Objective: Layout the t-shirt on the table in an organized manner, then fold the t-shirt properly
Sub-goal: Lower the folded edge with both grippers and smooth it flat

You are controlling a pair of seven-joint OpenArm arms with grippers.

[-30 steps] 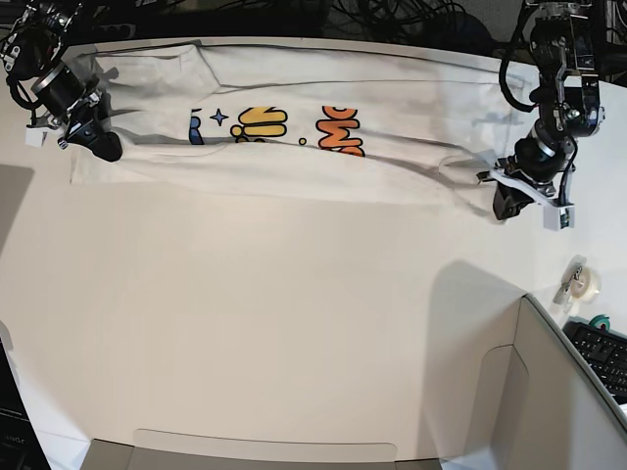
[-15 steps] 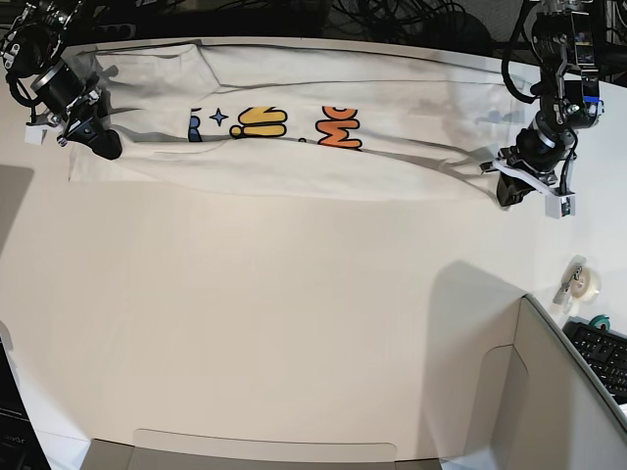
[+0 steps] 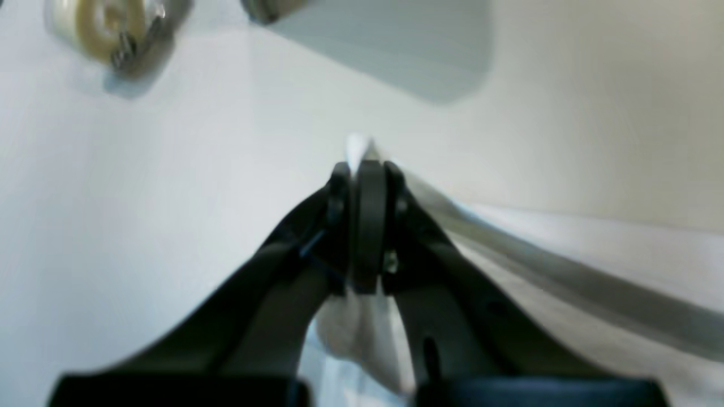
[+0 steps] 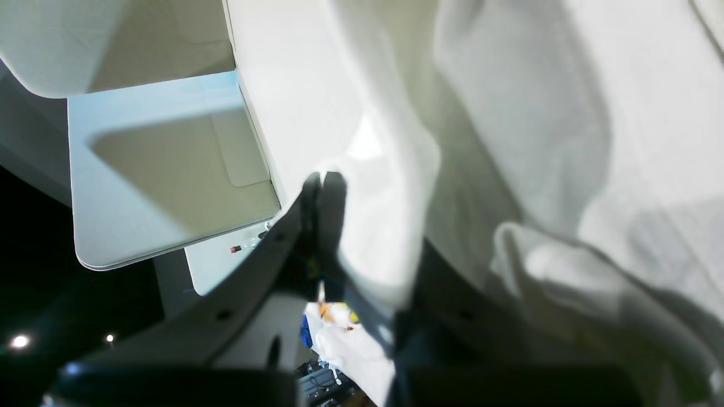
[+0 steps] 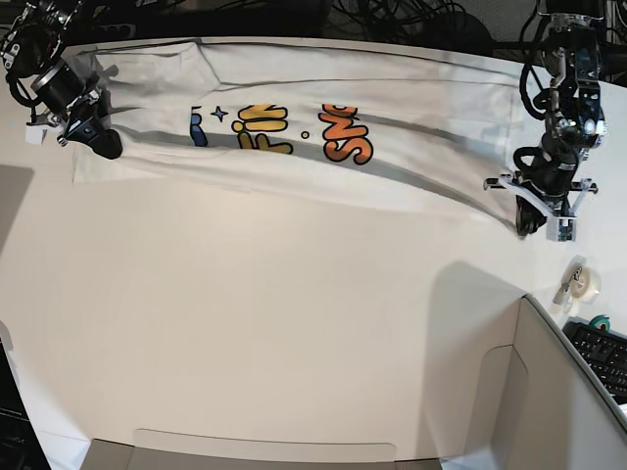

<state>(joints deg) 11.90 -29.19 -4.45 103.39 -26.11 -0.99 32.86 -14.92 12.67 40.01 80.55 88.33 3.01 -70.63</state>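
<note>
Left tool (image 5: pixel 530 221) dragged t-shirt (image 5: pixel 294 137) corner nearer, unfolding lettering.

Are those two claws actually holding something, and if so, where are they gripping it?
Both hold the t-shirt: the left gripper pinches an edge at one end, the right gripper pinches the opposite end.

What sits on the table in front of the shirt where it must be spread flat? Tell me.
Nothing visible. The table in front of the shirt is bare; the tape roll sits off by the right edge.
</note>
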